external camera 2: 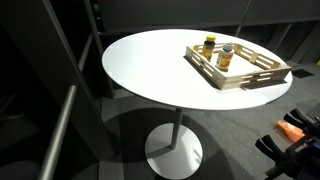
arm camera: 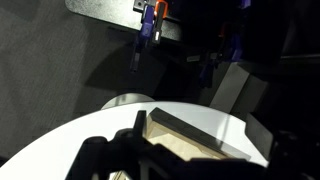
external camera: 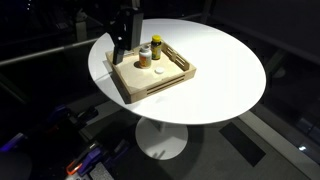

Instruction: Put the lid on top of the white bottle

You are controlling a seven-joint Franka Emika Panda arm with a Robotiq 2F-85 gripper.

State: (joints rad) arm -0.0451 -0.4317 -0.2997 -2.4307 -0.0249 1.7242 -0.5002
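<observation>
A wooden tray [external camera: 128, 84] stands on the round white table [external camera: 225, 70]. In it are the short white bottle [external camera: 144, 56] with an orange-brown band and, beside it, a taller yellow-capped bottle [external camera: 156, 47]. The lid [external camera: 160, 72], a small white disc, lies flat on the tray floor in front of the bottles. My gripper [external camera: 120, 46] hangs over the tray's far left corner, apart from the bottles and the lid. In the wrist view it [arm camera: 190, 165] looks open and empty above a tray corner [arm camera: 195, 128]. Both bottles show in an exterior view, the white bottle [external camera 2: 227, 56] to the right.
The tray [external camera 2: 250, 78] sits near one edge of the table [external camera 2: 150, 65], which stands on a single pedestal. Dark floor and equipment with cables [arm camera: 150, 25] surround the table.
</observation>
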